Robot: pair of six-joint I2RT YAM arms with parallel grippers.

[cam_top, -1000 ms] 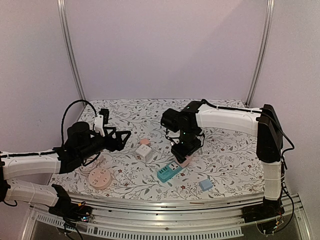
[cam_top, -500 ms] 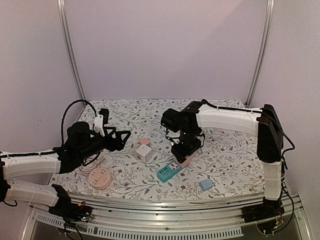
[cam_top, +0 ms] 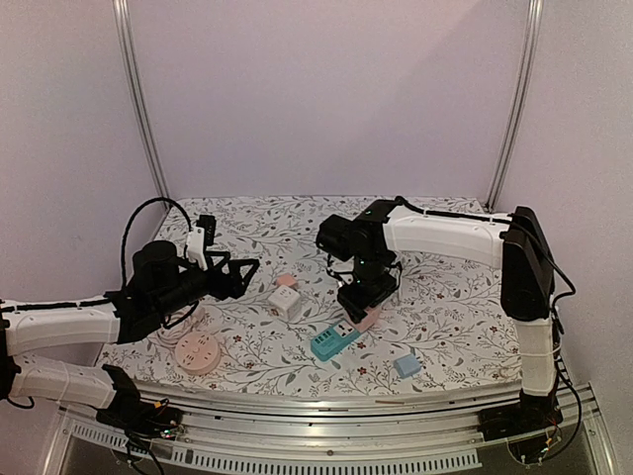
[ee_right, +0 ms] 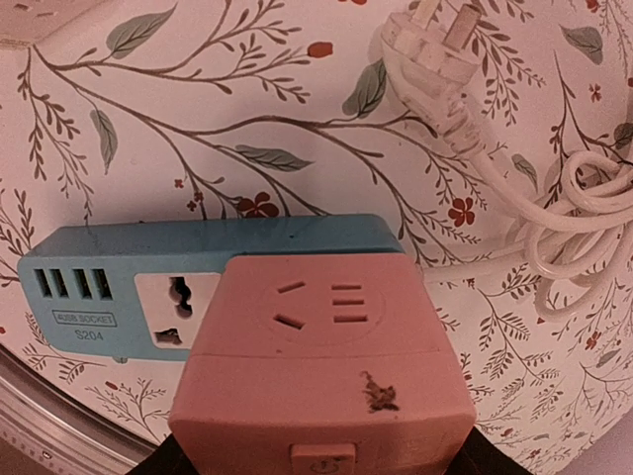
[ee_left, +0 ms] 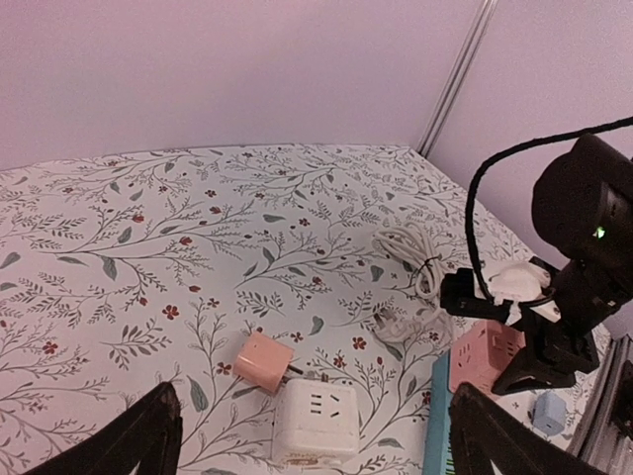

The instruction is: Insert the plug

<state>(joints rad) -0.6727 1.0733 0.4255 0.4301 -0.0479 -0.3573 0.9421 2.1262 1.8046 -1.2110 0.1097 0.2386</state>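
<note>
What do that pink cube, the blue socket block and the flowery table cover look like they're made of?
The pink cube: likely moulded plastic, matte, even colour with rounded edges. The blue socket block: probably plastic too, smooth, with a printed label. The table cover: looks like printed cloth or vinyl; flat and unshiny, hard to tell which.

A lab test cell: metal frame rails [cam_top: 138, 109], plain walls, floral-covered table [cam_top: 455, 297].

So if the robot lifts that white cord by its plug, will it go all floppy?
Probably floppy: the white cord lies in loose curvy loops, so they may dangle. A dark tie seems to bind the bundle, so the loops might hold together. The plug looks like hard plastic, so that end is probably stiff.
</note>
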